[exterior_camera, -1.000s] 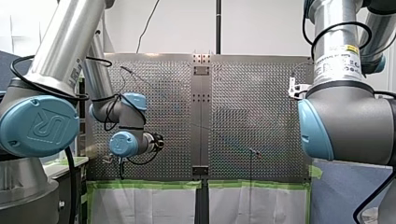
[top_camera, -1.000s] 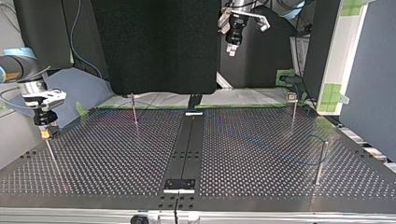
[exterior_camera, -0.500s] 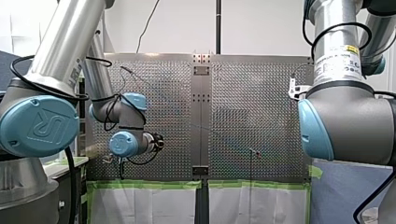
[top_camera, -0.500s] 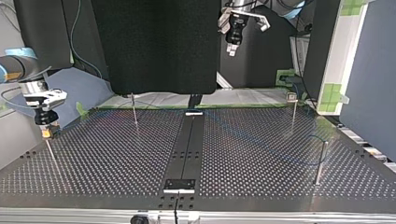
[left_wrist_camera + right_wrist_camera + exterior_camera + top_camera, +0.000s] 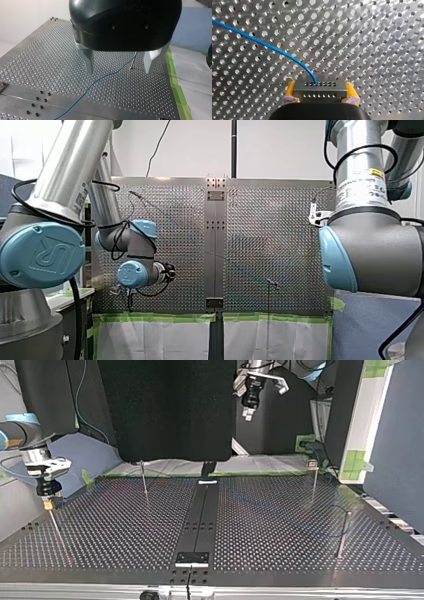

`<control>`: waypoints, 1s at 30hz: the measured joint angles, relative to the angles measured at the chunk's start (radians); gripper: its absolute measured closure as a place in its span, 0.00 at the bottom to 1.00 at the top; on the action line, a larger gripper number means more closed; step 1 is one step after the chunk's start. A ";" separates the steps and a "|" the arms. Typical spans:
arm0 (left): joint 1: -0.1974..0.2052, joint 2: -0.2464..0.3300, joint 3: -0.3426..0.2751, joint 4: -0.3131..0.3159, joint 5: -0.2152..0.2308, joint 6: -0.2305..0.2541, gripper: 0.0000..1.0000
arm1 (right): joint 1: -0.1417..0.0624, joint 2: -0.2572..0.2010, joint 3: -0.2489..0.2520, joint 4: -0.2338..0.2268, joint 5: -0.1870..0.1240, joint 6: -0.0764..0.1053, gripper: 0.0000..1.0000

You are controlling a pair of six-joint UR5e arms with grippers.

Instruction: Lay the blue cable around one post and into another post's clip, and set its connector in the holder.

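Crosswise, connector (image 5: 319, 87) in my right gripper (image 5: 319, 92)

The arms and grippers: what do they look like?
Silver tubes, blue joint caps, black cables looping along them. My left arm bears a UR logo, my right arm a white label. My left gripper is black with metal fingers; my right gripper has yellow pads.

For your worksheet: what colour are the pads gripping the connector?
The pads clamping the connector are yellow, best seen in the right wrist view.

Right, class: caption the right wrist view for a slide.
Right gripper holds the connector, blue cable trailing over the perforated panel.
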 joint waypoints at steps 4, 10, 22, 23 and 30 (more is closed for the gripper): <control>0.001 0.000 0.000 0.000 0.001 0.000 0.01 | 0.001 0.000 -0.003 0.002 0.000 0.001 1.00; 0.001 0.000 0.000 0.001 0.000 0.000 0.01 | 0.003 0.000 -0.004 0.002 0.000 -0.001 1.00; 0.001 0.000 0.000 0.001 -0.002 0.000 0.01 | 0.007 0.000 -0.004 0.006 0.005 -0.023 1.00; 0.001 0.000 0.000 0.000 -0.002 0.000 0.01 | 0.007 0.000 -0.004 0.007 0.006 -0.026 0.93; 0.001 0.000 0.000 0.001 -0.002 0.000 0.01 | 0.008 0.000 -0.004 0.009 0.022 -0.039 0.52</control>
